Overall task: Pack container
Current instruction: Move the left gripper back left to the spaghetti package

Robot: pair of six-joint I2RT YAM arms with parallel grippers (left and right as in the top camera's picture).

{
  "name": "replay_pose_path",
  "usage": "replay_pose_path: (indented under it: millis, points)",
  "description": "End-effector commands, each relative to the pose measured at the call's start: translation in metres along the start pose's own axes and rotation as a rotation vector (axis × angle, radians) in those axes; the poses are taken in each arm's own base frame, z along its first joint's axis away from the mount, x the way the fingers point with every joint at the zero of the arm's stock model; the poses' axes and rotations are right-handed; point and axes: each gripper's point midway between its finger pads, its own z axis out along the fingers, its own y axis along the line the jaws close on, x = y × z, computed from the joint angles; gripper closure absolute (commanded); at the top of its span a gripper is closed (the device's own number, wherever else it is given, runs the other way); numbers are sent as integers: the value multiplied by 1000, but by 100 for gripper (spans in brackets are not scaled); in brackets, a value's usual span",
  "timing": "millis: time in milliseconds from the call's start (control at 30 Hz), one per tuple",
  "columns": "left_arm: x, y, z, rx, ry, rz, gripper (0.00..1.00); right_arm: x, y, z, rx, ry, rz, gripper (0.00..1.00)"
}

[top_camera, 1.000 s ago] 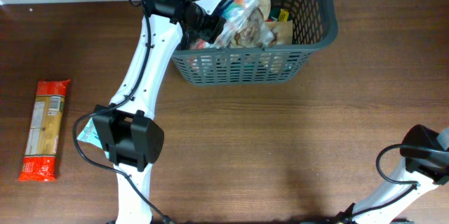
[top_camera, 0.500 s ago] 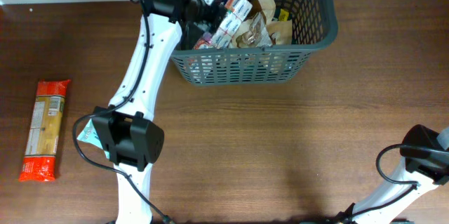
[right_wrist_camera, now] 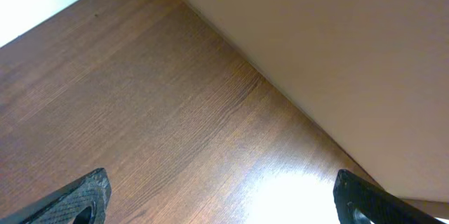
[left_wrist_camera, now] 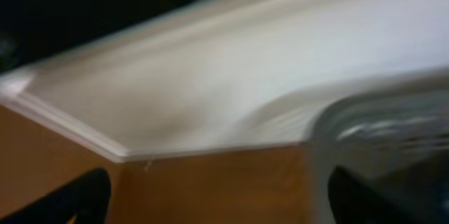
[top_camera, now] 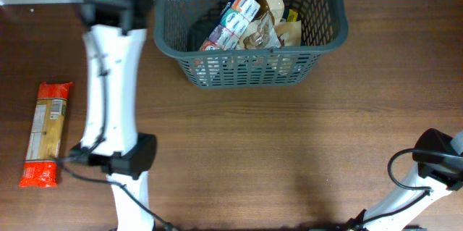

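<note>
Overhead view: the container (top_camera: pixel 246 72) is seen at the far middle of the tabletop (top_camera: pixel 289 151), packets (top_camera: pixel 242 21) heaped inside; a pasta packet (top_camera: pixel 45 133) is laid at the left; the left claw (left_wrist_camera: pixel 217 203) and right claw (right_wrist_camera: pixel 224 203) are held agape, empty.

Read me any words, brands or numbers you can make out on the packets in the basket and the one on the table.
Nothing can be read.
On the orange packet on the table: print too small.
On the white and teal packet in the basket: print too small.
Wrist views: no text.
</note>
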Motion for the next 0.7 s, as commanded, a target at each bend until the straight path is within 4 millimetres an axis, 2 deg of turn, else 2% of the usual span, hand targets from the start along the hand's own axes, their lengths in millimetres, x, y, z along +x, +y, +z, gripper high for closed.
replay_pose_path:
  millis: [0, 133, 300, 400, 500, 633, 667]
  points:
    - [8, 72, -33, -124, 13, -170, 6, -5, -9, -17, 8, -43, 21, 1]
    - [31, 104, -57, -69, 70, -194, 5, -5, -9, -17, 8, -43, 21, 1]
    - [81, 145, -84, -97, 222, -223, 0, -5, -9, -17, 8, -43, 21, 1]
    - [105, 157, -98, -89, 299, -248, 1, -5, -9, -17, 8, -43, 21, 1]
    - [114, 170, -112, -59, 300, -300, 1, -5, -9, -17, 8, -43, 21, 1]
    - [125, 204, -137, -121, 285, -366, 1, -5, -9, -17, 8, -43, 21, 1]
    - [129, 207, -140, -113, 287, -366, 1, -5, -9, -17, 8, -43, 21, 1]
